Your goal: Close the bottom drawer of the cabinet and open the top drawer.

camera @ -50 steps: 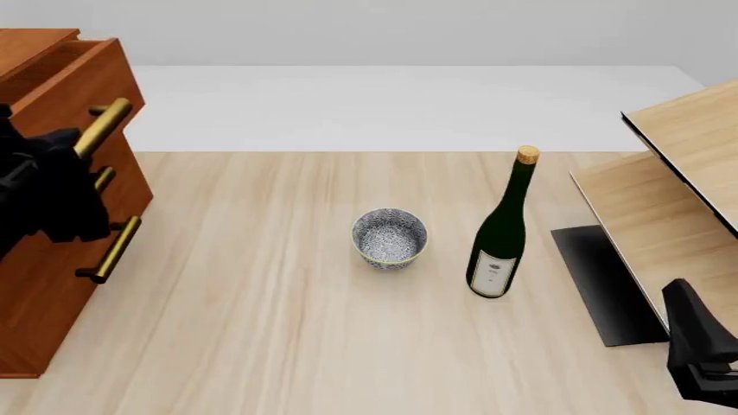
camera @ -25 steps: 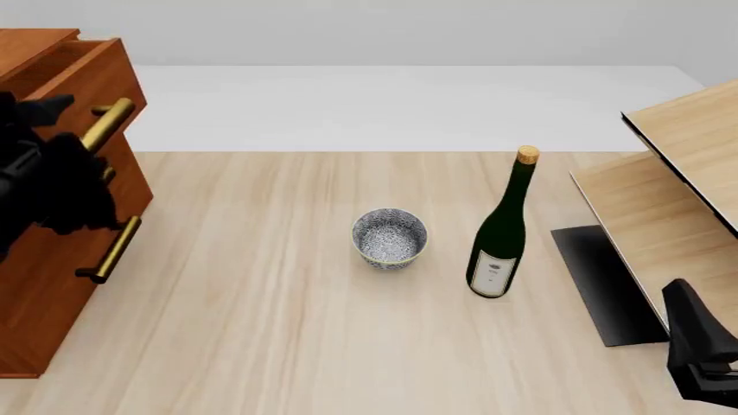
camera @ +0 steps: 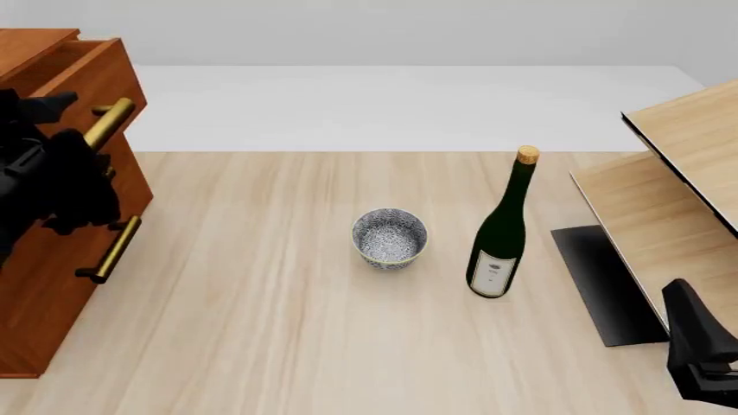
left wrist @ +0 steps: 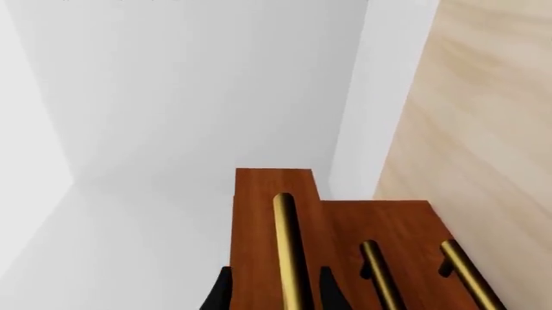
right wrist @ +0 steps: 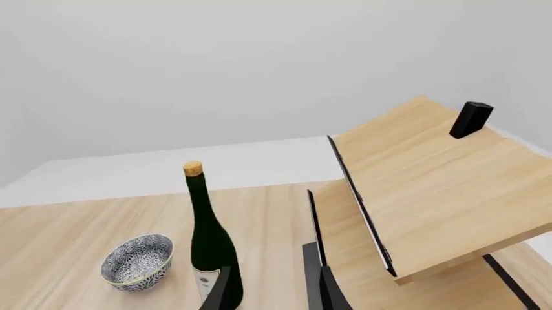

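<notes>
While the cabinet (camera: 52,216) stood at the table's left edge, its top drawer (camera: 86,73) stuck out past the two below it, so the opening half looked at least partly done. The bottom drawer (camera: 69,285) sat level with the middle one in both the front and left wrist views, so I judged it closed. What remained, if anything, was pulling the top drawer further.

The left gripper (left wrist: 274,294) had a finger on each side of the top handle (left wrist: 289,252); whether the fingers pressed on the bar or just straddled it, I could not tell. In the front view the arm covered much of the drawer fronts and the cabinet ran off the frame's left side, so the drawer's travel was hard to read. The right gripper (right wrist: 274,290) hung near the table's right front corner, released, holding nothing, only its fingertips in view. Bottle (camera: 504,225) and bowl (camera: 390,238) stood mid-table, untouched.
</notes>
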